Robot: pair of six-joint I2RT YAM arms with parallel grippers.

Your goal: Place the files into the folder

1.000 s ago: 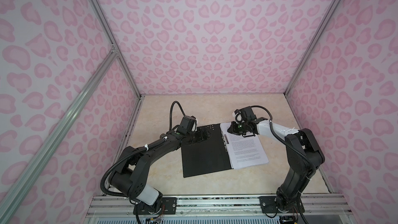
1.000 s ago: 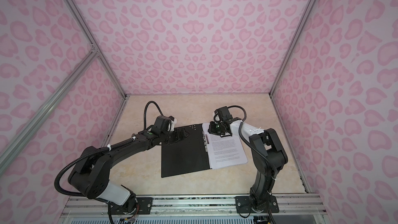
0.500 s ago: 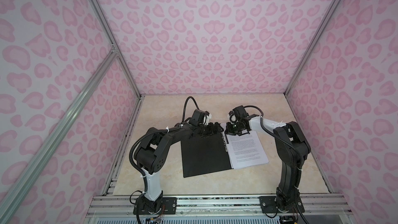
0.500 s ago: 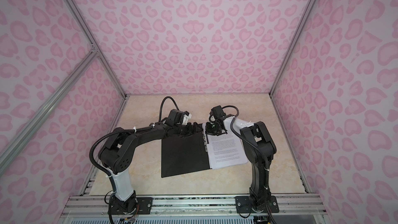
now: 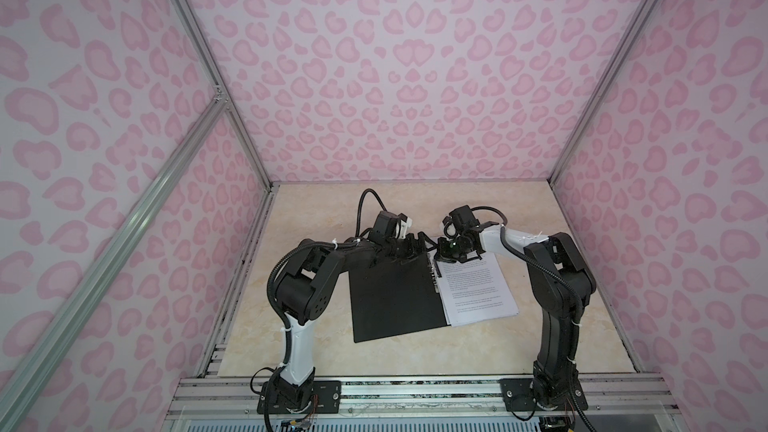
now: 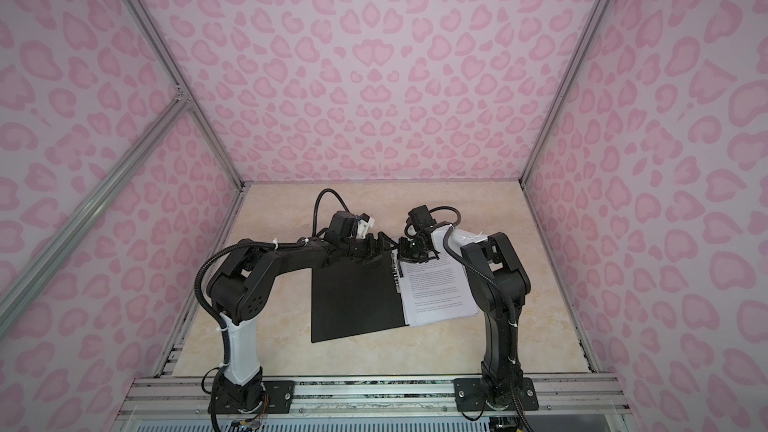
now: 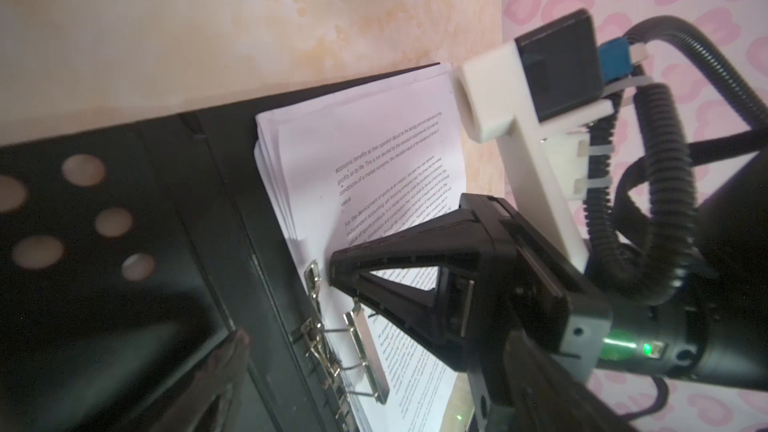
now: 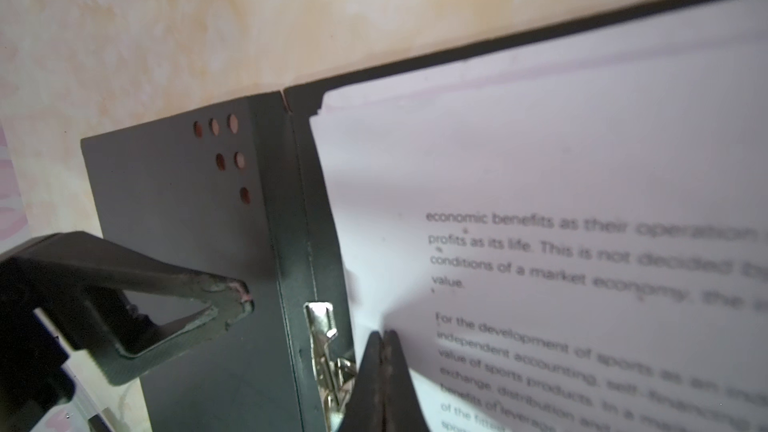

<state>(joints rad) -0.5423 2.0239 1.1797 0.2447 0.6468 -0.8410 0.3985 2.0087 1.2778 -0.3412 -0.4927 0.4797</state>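
The folder is lying open and flat on the table with its black inside facing up. The files are sitting as a slightly fanned stack on its right half, printed text upward, and the metal clip is running along the spine just beside the stack's inner edge. In both top views the grippers are meeting over the folder's far end. The left gripper is hanging with its jaws spread wide above the bare left cover, gripping nothing; whether it is touching the cover I cannot tell. The right gripper is pinched fully closed. The right wrist view is adding what the top views are too small to give: its closed fingertips are pressing on the top sheet's inner edge, right beside the clip's far end, with one of the left fingers over the left cover near a cluster of round holes. The left wrist view is showing the stepped sheet edges and the clip's silver bar with wire loops. The tabletop is looking marbled beige, pink-spotted walls are enclosing it, and a metal rail is carrying both arm bases.
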